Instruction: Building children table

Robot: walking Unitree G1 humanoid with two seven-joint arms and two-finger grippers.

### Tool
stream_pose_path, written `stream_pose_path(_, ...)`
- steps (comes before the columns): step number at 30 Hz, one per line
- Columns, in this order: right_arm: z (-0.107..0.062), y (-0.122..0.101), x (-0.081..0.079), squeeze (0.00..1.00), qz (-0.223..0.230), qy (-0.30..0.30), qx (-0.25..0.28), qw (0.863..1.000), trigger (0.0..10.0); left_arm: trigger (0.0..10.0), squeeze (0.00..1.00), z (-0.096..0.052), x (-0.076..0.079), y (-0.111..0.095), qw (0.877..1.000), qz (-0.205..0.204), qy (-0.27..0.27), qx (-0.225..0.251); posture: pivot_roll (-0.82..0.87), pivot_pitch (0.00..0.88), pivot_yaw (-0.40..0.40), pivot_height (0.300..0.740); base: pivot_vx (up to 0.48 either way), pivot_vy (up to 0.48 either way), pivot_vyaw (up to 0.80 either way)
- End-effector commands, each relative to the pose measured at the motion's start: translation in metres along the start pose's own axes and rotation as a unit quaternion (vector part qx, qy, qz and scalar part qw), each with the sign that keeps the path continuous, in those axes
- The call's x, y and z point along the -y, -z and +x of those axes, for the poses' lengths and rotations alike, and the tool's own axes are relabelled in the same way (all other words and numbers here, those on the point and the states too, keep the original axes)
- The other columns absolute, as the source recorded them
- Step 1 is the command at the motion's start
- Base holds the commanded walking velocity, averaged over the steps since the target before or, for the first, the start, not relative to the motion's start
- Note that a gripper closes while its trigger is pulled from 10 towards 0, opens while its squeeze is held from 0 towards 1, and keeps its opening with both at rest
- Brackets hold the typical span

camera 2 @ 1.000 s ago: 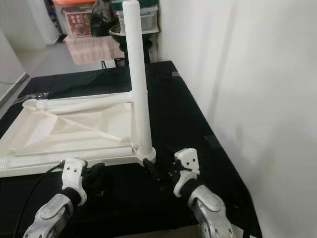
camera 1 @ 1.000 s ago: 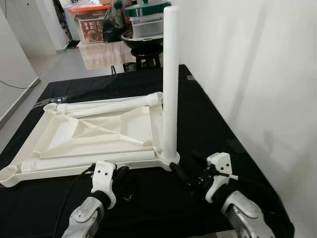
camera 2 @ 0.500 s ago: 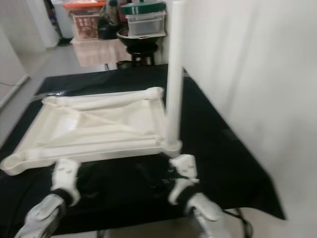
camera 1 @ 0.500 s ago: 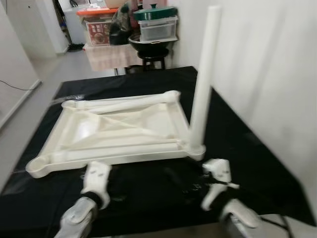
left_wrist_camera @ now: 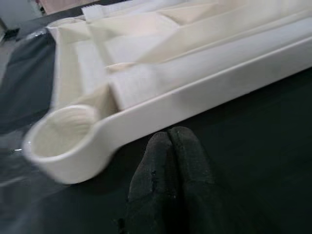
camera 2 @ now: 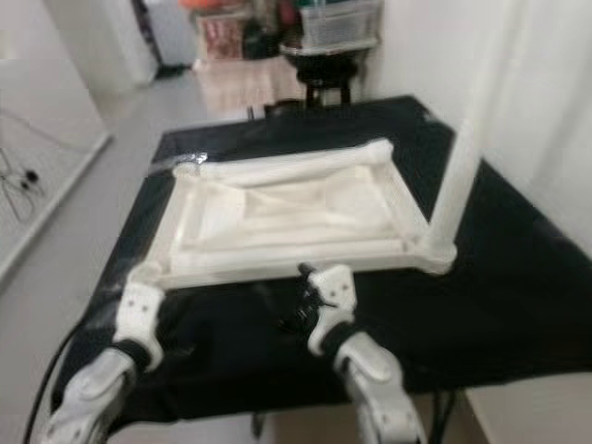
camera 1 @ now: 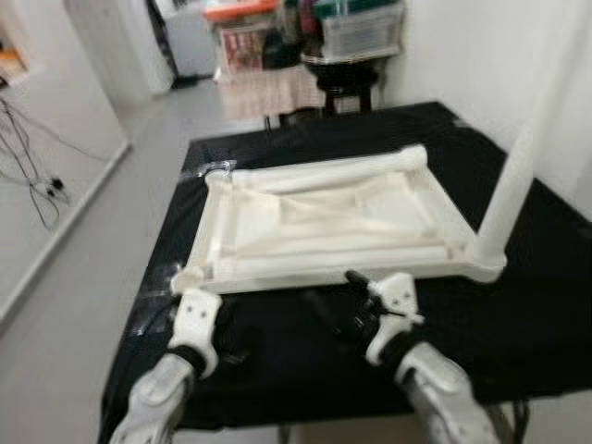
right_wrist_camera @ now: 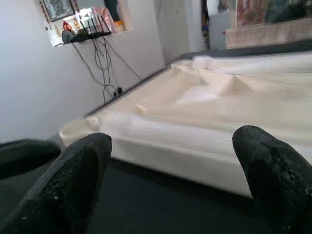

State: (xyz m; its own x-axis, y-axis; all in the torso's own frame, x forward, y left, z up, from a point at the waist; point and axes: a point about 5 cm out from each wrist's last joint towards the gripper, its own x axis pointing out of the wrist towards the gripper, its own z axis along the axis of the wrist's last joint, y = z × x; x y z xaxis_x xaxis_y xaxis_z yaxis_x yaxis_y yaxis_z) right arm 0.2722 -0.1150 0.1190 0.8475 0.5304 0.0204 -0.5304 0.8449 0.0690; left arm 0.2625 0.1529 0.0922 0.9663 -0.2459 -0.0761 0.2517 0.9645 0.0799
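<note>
The white children's table top lies upside down on a black-covered table. One white leg stands upright in its near right corner socket. Loose legs lie inside it, one along the far edge and one along the near edge. The near left corner socket is empty. My left gripper is shut with nothing in it, just in front of that socket. My right gripper is open and faces the top's near rim, well left of the upright leg.
Grey floor lies beyond the black table's left edge, with cables hanging on the wall past it. A white wall runs along the right. A stool and storage boxes stand behind the table's far end.
The whole picture has swung: the camera has moved left along the table's front edge. The upright leg now stands right of both grippers, and the left gripper is at the empty corner socket.
</note>
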Motion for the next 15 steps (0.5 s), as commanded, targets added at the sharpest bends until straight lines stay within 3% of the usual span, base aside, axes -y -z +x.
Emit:
stream_pose_path(1,0.003,0.003,-0.003,0.0,0.002,0.004,-0.001,1.0,10.0,10.0,0.0,-0.003,-0.008,0.002,1.0,0.011,-0.017,-0.007,-0.12,0.0,0.06,0.74,0.0,0.458,0.0)
stream_pose_path(4,0.007,0.005,0.001,0.0,0.003,0.017,-0.006,1.0,10.0,10.0,0.0,-0.002,-0.008,0.001,1.0,0.012,-0.019,-0.003,-0.12,0.0,0.059,0.74,0.0,0.458,0.0)
stream_pose_path(9,0.012,0.008,0.008,0.0,0.001,0.044,-0.015,0.999,10.0,10.0,0.0,0.002,-0.009,0.0,0.999,-0.01,-0.05,-0.009,-0.13,0.0,0.058,0.74,0.0,0.0,0.0)
stream_pose_path(15,0.016,0.007,0.01,0.0,-0.009,0.05,-0.011,0.999,10.0,10.0,0.0,0.006,-0.005,0.0,0.999,-0.013,-0.037,-0.008,-0.13,0.0,0.06,0.74,0.0,0.0,0.0)
